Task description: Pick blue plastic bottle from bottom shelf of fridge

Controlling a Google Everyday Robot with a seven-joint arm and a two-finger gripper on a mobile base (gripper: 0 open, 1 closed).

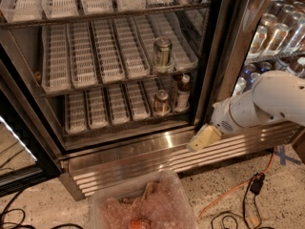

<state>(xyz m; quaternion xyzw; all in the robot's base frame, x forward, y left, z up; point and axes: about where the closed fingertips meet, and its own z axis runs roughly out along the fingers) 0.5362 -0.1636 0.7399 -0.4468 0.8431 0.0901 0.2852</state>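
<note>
The fridge [143,159] stands open, with a ribbed steel base. On its bottom shelf [109,106], at the right end, stands the blue plastic bottle [182,92] with dark contents and a pale label. A copper-topped can [161,102] stands just left of it. My gripper [202,138] is at the end of the white arm [257,106]. It hangs outside the fridge, in front of the steel base, below and to the right of the bottle, and holds nothing that I can see.
Another can [163,55] stands on the middle shelf. The black door post [209,56] lies between the arm and the bottle. A neighbouring cooler [276,32] holds several cans. A clear plastic bin [143,204] and cables [238,190] lie on the floor. The open glass door [14,147] is at left.
</note>
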